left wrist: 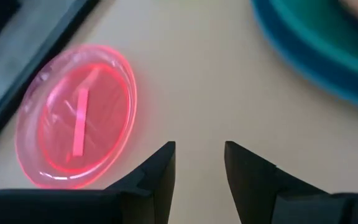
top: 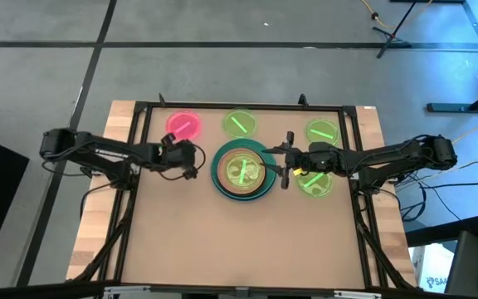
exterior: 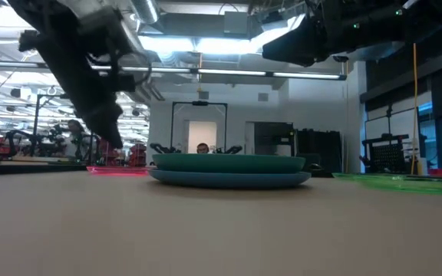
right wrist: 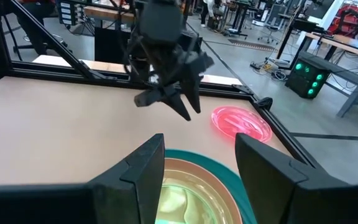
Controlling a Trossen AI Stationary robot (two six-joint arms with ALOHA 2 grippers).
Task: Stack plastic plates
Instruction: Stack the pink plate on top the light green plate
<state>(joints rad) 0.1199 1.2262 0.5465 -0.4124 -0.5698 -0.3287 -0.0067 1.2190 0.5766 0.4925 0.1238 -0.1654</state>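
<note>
The stack [top: 242, 170] sat at the worktop's [top: 222, 249] middle: a blue plate [exterior: 229, 179] at the bottom, a teal one [exterior: 229, 162] on it, then a peach plate [right wrist: 185, 171] holding a small green plate [top: 241, 169]. A black plate may have lain between, but it was hidden. So the larger plates looked done, as I judged it, and four small ones were left loose: the pink plate [top: 183, 124] near the far left corner, a green plate [top: 239, 124] beside it, another green plate [top: 321, 131] toward the far right, and a fourth green plate [top: 314, 183] under the right arm. Every plate lay flat, face up; being round, none had a long axis. The left claw [left wrist: 199, 168] hung between stack and pink plate, fingers spread, empty. The right claw [right wrist: 199, 168] hovered over the stack's right edge, also spread and empty.
</note>
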